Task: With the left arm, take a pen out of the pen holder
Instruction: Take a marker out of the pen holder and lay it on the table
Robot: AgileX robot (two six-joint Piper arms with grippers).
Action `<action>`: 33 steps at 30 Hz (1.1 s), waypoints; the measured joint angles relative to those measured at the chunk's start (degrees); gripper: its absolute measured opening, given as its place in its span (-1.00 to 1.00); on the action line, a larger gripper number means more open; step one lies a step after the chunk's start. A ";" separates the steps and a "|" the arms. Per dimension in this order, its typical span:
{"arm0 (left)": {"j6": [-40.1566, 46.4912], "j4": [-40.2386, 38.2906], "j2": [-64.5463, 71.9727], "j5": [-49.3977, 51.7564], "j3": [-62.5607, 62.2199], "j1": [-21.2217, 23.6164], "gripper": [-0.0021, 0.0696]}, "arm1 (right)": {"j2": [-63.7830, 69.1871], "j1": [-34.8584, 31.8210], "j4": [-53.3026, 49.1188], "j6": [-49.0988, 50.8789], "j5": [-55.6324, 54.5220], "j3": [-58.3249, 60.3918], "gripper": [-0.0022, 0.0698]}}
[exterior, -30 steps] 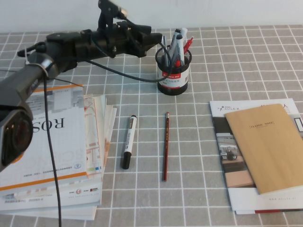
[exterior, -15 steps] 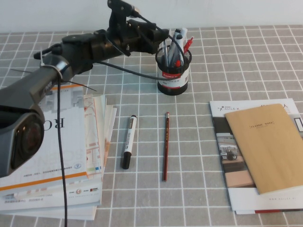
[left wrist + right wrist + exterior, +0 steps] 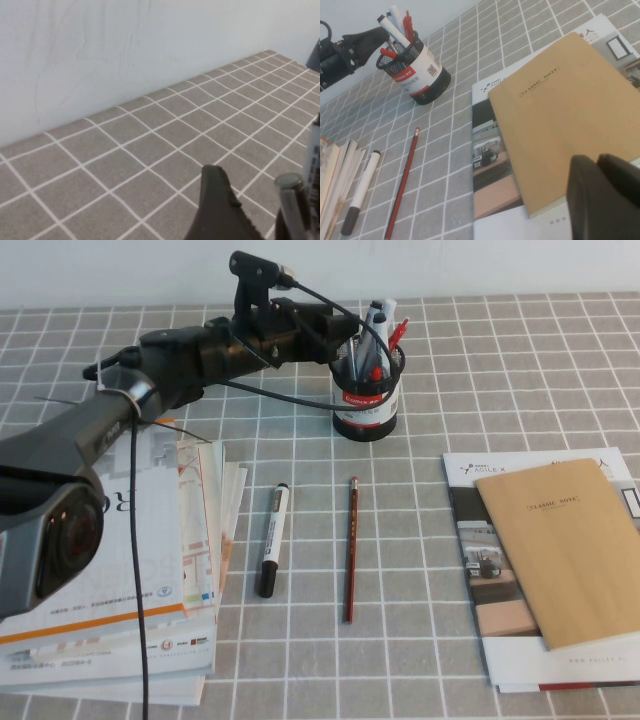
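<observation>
1. A black mesh pen holder [image 3: 366, 410] with a red-and-white label stands upright near the far edge of the grey tiled worktop [image 3: 500, 370], about midway along it.
2. White, grey and red pens [image 3: 378, 320] stick up out of it, leaning toward the far edge.
3. The left hand [image 3: 345, 340] hangs at the holder's left rim, level with the pen tops, its fingers [image 3: 217, 210] spread; one grey pen top shows just beside a finger, not pinched.
4. The right hand [image 3: 599, 165] hovers on the near side of the tan notebook [image 3: 565, 550] near the worktop's right edge, fingers pressed together and holding nothing.
5. The notebook lies on a printed brochure [image 3: 480, 570].
6. A black-and-white marker [image 3: 270, 540] and a red pencil [image 3: 351, 550] lie side by side in front of the holder, well apart from it.
7. A stack of books [image 3: 150, 570] fills the near left corner.
</observation>
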 joint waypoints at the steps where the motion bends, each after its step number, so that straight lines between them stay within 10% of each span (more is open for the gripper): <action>1: 0.00 0.00 0.10 0.13 0.00 -0.14 0.06 | 0.00 0.00 0.00 0.00 0.00 0.00 -0.97; 8: 0.00 0.00 0.07 0.61 0.00 -1.12 -0.03 | 0.00 0.00 0.00 0.00 0.00 0.00 -0.97; 18: -0.77 -0.96 0.07 1.86 0.00 -1.34 -0.74 | 0.00 0.00 0.00 0.00 0.00 0.00 -0.97; 33: -0.81 -0.37 -0.76 5.76 -0.08 0.02 -0.78 | 0.00 0.00 0.00 0.00 0.00 0.00 -0.97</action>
